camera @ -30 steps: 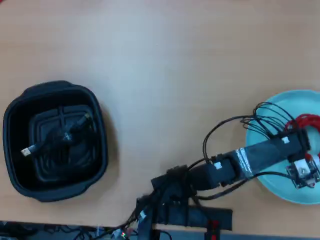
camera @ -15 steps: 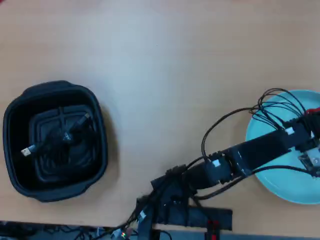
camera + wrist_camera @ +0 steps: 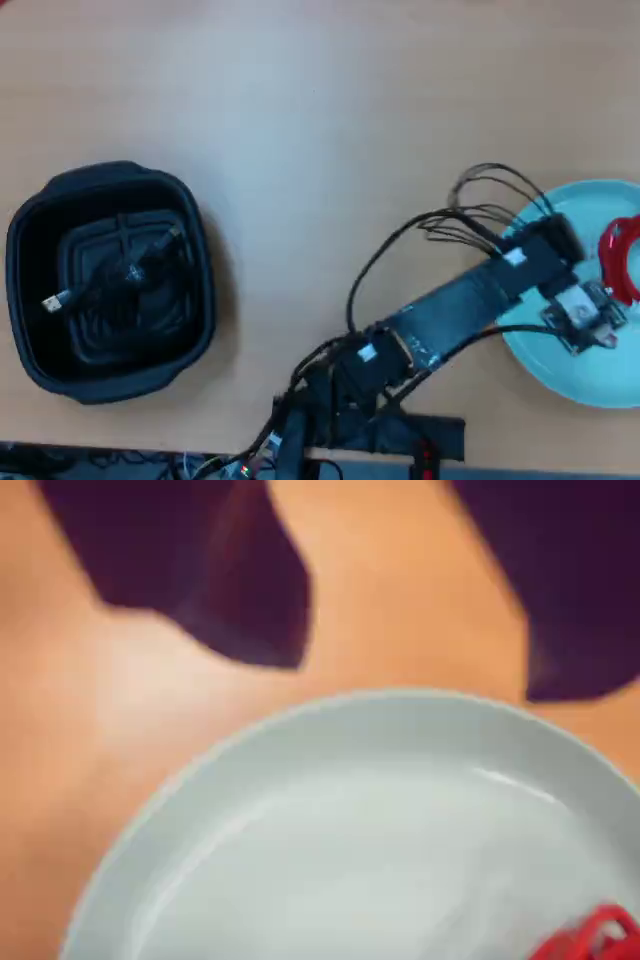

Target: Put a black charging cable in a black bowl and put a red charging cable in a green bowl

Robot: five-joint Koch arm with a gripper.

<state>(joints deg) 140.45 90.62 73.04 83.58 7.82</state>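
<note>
Bowl on the far left first: the black bowl (image 3: 108,281) sits on the wooden table (image 3: 320,130), and the black charging cable (image 3: 118,272) lies coiled on its ribbed floor, one metal-tipped plug pointing left.

Further right in the overhead view, the arm reaches over the green bowl (image 3: 560,372), where the red charging cable (image 3: 621,262) lies near the frame's right edge. In the wrist view the gripper (image 3: 420,680) hangs above the dish rim with its jaws spread wide and nothing between them; the red coil peeks in at the bottom right corner.

Both cables look light, soft and floppy to me. They would sag if pinched by a loose end, so the bundled middle of the coil seems the surest place to take hold. The smooth dish may let a coil slide.

No brand or writing is legible anywhere.
</note>
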